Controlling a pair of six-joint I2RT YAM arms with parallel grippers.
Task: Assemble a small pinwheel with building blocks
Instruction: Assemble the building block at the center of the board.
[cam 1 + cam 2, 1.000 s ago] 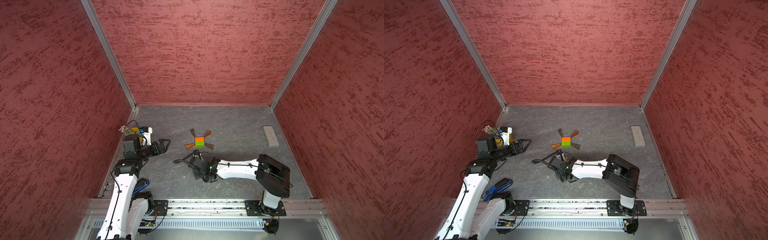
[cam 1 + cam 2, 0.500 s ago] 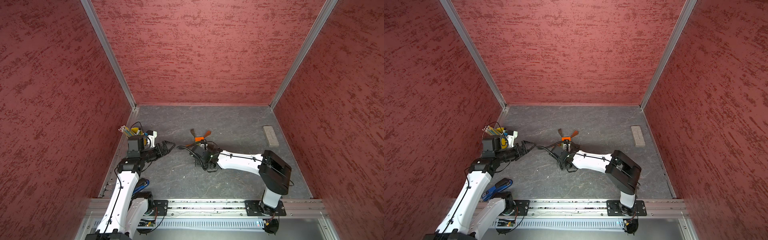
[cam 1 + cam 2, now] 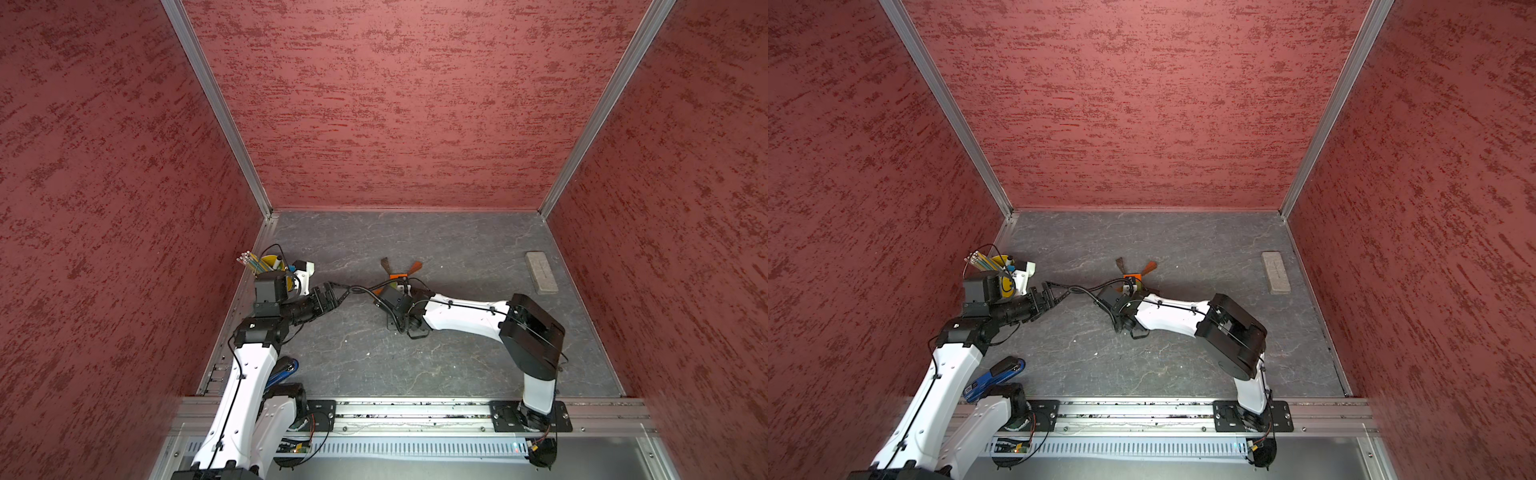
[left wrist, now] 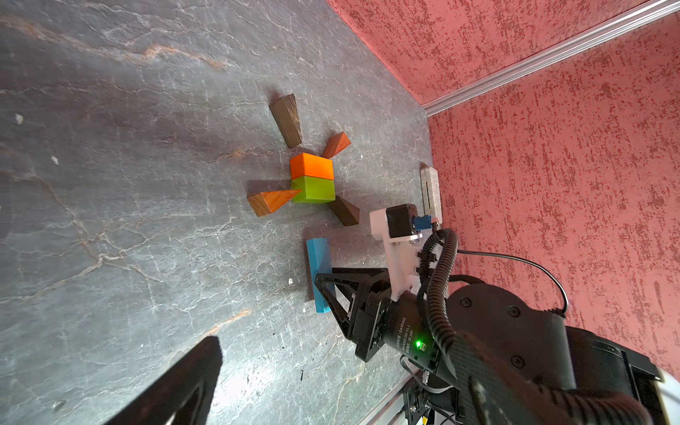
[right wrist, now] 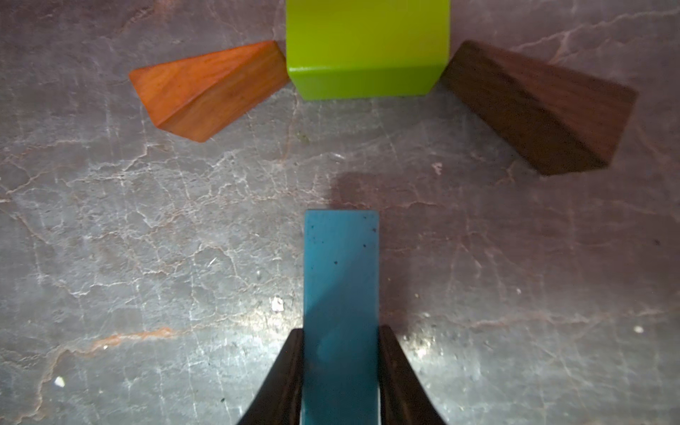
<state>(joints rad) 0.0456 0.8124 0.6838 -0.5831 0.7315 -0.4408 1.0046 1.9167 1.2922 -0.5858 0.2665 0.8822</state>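
Note:
The pinwheel's hub is an orange block (image 4: 311, 166) joined to a lime-green block (image 4: 313, 189), with brown and orange wedges (image 4: 270, 202) fanning from its corners. In both top views my right arm covers most of it; the orange block (image 3: 398, 275) and two far wedges (image 3: 1149, 267) show. My right gripper (image 5: 340, 331) is shut on the blue bar (image 5: 340, 272), low over the floor. The bar's far end points at the green block (image 5: 368, 48), a gap short of it, between an orange wedge (image 5: 209, 88) and a dark wedge (image 5: 537, 110). My left gripper (image 3: 332, 293) is open and empty, left of the hub.
A yellow pencil cup (image 3: 270, 264) stands at the left wall behind my left arm. A grey slab (image 3: 541, 278) lies near the right wall. The right arm's cable (image 3: 365, 289) arches close to the left gripper's fingers. Red walls close in three sides.
My right arm has carried the blue bar from the nearer floor up to the hub's green side. My left arm has reached further right toward the middle, still open.

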